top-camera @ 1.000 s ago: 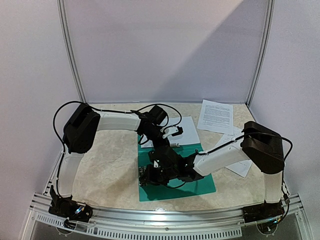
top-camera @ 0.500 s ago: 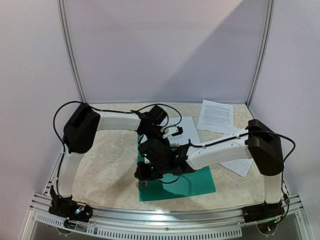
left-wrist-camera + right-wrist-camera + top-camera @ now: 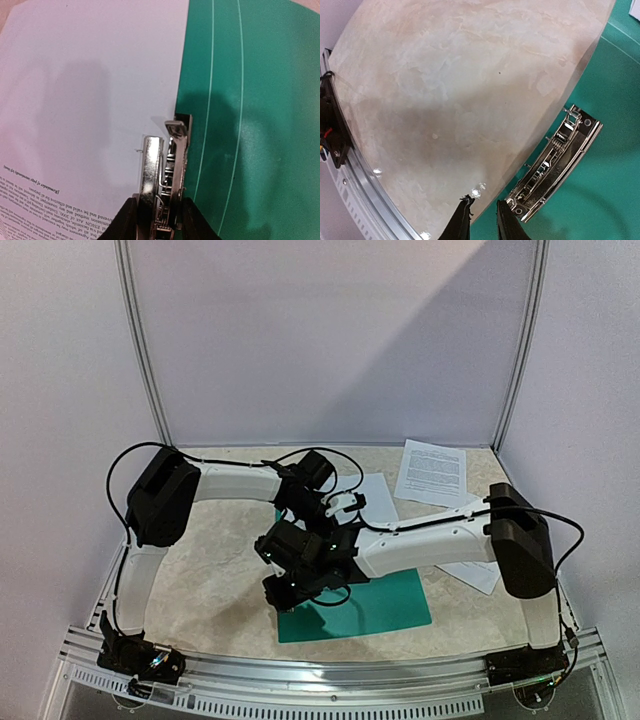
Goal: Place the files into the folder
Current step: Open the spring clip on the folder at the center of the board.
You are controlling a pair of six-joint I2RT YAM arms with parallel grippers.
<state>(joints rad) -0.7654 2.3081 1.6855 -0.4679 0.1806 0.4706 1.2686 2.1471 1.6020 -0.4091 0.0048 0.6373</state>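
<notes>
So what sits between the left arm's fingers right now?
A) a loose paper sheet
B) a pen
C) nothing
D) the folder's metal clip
D: the left wrist view shows the left gripper closed around the metal clip, where the green folder meets a white sheet.

folder (image 3: pixel 385 605) teal-green, thin pale lines across it. files (image 3: pixel 431 472) white, dense black print. metal clip (image 3: pixel 555 162) shiny silver. desk (image 3: pixel 220 570) beige marbled, cream veins. left arm (image 3: pixel 240 483) white, black joints.
</notes>
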